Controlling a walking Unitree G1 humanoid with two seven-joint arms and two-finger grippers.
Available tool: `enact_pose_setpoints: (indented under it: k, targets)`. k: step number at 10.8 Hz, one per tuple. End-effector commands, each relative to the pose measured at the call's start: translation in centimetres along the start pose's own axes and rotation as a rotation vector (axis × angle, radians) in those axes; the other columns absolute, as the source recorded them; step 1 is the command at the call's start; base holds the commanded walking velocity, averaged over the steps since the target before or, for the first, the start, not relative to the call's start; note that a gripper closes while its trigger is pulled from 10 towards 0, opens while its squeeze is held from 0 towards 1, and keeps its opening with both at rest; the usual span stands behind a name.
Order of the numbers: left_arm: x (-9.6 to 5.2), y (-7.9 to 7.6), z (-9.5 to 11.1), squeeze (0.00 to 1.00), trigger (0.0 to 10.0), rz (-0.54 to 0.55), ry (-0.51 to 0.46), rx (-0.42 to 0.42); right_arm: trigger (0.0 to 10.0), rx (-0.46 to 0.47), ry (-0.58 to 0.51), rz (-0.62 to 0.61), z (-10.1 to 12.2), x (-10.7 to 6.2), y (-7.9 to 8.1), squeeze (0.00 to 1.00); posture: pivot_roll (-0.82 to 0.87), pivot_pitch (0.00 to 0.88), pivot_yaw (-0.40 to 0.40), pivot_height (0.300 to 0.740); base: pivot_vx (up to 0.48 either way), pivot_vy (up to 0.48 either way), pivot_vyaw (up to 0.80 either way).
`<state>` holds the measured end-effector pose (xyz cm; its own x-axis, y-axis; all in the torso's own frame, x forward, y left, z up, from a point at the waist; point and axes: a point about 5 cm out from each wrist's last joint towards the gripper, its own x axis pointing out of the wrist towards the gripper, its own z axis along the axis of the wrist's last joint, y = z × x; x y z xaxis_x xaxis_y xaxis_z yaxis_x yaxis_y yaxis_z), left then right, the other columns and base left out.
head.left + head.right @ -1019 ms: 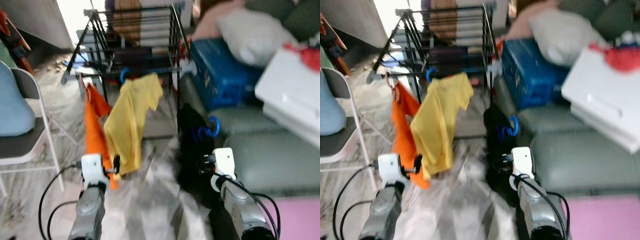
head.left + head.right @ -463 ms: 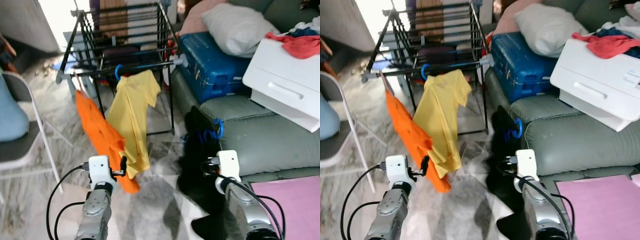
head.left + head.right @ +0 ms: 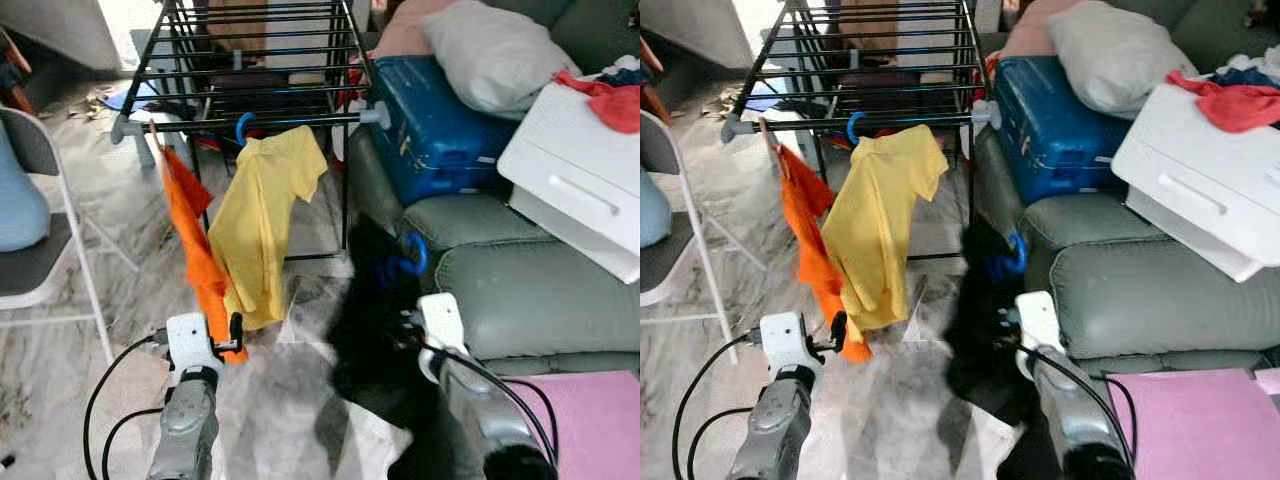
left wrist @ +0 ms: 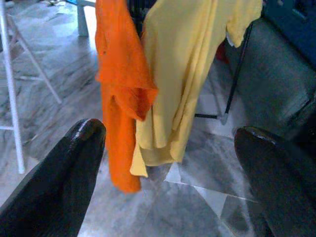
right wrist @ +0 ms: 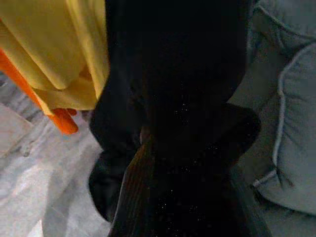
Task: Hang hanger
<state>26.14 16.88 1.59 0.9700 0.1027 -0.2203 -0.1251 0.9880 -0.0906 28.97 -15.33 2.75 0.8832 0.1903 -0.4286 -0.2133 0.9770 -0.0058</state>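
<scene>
A black drying rack [image 3: 260, 120] stands ahead. On its front bar hang a yellow shirt [image 3: 265, 210] on a blue hanger [image 3: 243, 125] and an orange shirt [image 3: 195, 250]. My right gripper [image 5: 187, 163] is shut on a blue hanger [image 3: 405, 262] that carries a black garment [image 3: 370, 330]. The garment hangs in the air beside the sofa, right of the rack and lower than its bar, and it hides the fingers. My left gripper [image 4: 168, 132] is open and holds nothing, low in front of the orange and yellow shirts.
A grey sofa [image 3: 520, 290] on the right carries a blue suitcase [image 3: 440, 130], a pillow [image 3: 490, 60] and a white box [image 3: 580, 180]. A folding chair [image 3: 50, 270] stands at the left. A pink mat [image 3: 590, 420] lies at the lower right. Marble floor [image 3: 280, 400] lies between me and the rack.
The camera has swung and the blur has gone. My right gripper with the black garment has shifted a little left, toward the rack. The left gripper stays open.
</scene>
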Motion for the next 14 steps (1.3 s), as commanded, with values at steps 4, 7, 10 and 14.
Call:
enact_pose_setpoints:
  k: [4, 7, 10, 14]
  targets:
    - [0.7, -0.2, 1.0, 0.00, 10.0, -0.064, -0.030, 0.020, 10.0, 0.052, -0.061, -0.069, 0.4, -0.3, -0.4, 0.00, -0.13, 0.000, 0.044, 0.740, 0.000, 0.000, 0.00]
    - [1.0, -0.8, 1.3, 0.00, 10.0, -0.095, -0.032, -0.007, 10.0, 0.062, -0.079, -0.113, 0.9, -0.2, -1.1, 0.00, -0.14, 0.000, 0.050, 0.740, 0.313, 0.232, 0.00]
    - [0.9, -0.6, 1.2, 0.00, 10.0, -0.095, -0.032, -0.006, 10.0, 0.062, -0.074, -0.109, 0.9, -0.1, -0.9, 0.00, -0.13, 0.000, 0.046, 0.740, 0.290, 0.382, -0.18]
    - [0.9, -1.1, 1.2, 0.00, 10.0, -0.125, -0.029, -0.009, 10.0, 0.062, -0.064, -0.120, 0.7, -0.1, -0.9, 0.00, -0.14, 0.000, 0.051, 0.740, 0.324, 0.352, -0.35]
